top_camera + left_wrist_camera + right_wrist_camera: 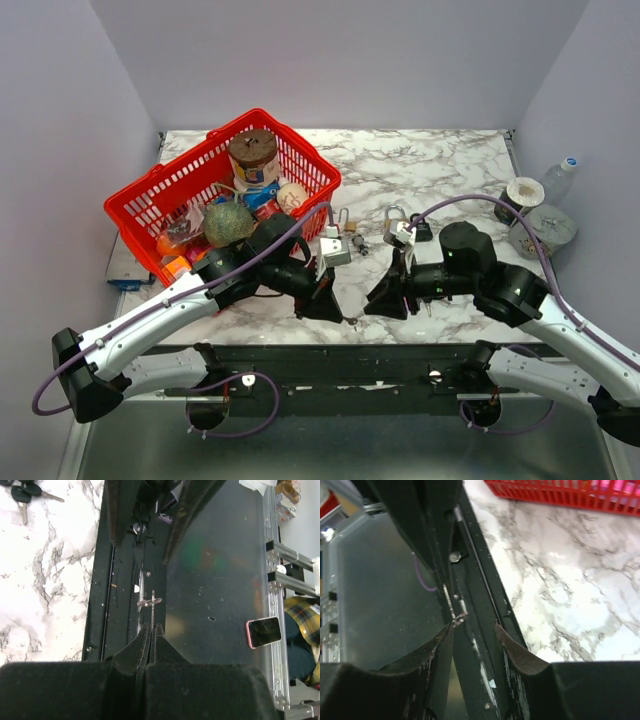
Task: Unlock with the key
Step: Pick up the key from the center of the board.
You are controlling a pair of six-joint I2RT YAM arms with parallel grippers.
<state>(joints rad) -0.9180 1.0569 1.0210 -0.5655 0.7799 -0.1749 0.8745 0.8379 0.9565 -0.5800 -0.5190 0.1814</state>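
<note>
My left gripper [151,626] is shut on a small thin key [151,605], whose blade and ring stick out past the fingertips over the table's dark front rail. From above, the left gripper [338,314] and right gripper [374,306] face each other at the near edge, with the key [350,321] between them. My right gripper [474,630] is open; the key's ring [459,617] lies just off its left fingertip, not between the jaws. A padlock [395,215] and a smaller brass padlock [343,222] lie on the marble behind them.
A red basket [316,166] full of groceries stands at the back left. A bunch of black-headed keys [22,492] lies near the padlocks. Tape rolls [524,192] and a bottle [560,178] sit at the right edge.
</note>
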